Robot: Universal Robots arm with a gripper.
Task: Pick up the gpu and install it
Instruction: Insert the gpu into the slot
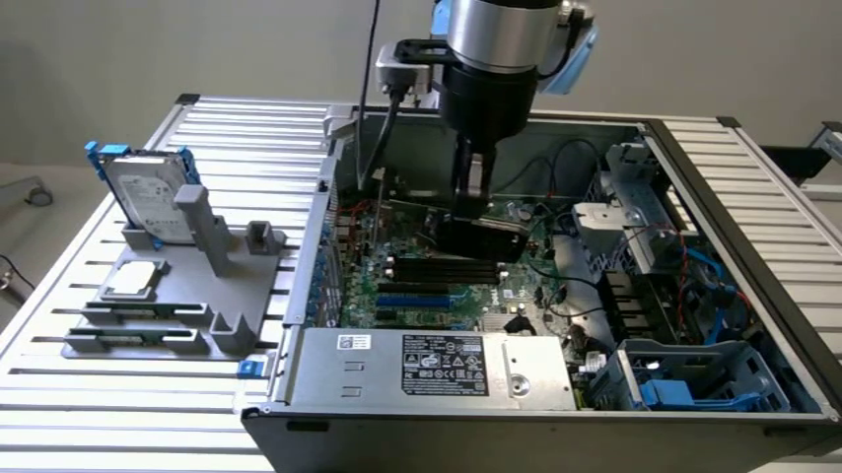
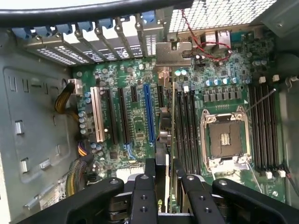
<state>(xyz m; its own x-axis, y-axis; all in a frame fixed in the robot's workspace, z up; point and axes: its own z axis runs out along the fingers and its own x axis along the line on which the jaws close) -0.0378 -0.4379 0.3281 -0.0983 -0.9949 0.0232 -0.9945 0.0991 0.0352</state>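
gpu [image 1: 490, 236] is up in the air inside the case [image 1: 526, 443], black cooler showing, hanging just over the motherboard [image 1: 435, 296]. Gripper [image 1: 476, 212] comes down into the case from above and pinches the gpu, one finger on each face.

In the case:
- motherboard on the floor
- black memory slots [image 1: 448, 268] just under the gpu
- grey power supply [image 1: 435, 365] with a label, along the case's front edge
- metal drive cage [image 1: 632, 197] and loose black and blue cables along one side wall
- blue plastic part [image 1: 665, 389] in a front corner

Outside the case, on the slatted table [image 1: 79, 394]:
- grey stand [image 1: 211, 241] beside the case
- hard drive [image 1: 138, 192] in a blue frame, upright in the stand
- silver square part [image 1: 132, 279] flat on the stand's base

Wrist view:
- gpu [image 2: 167, 140] seen edge-on between the fingers [image 2: 145, 186] of the gripper [image 2: 164, 175]
- its silver bracket sits at the case [image 2: 32, 116] rear wall, by the row of slot covers
- on the motherboard [image 2: 135, 121], the card's edge runs between the blue slot [image 2: 148, 112] and the memory slots [image 2: 187, 126]
- cannot tell if it touches a slot
- open CPU socket [image 2: 225, 140] past the memory slots
- red wires [image 2: 205, 51] near the case's rear grille
- yellow-black cable bundle [image 2: 63, 100] at the board's edge by the bare case wall

The exterior view adds the arm, stand, hard drive and power supply.
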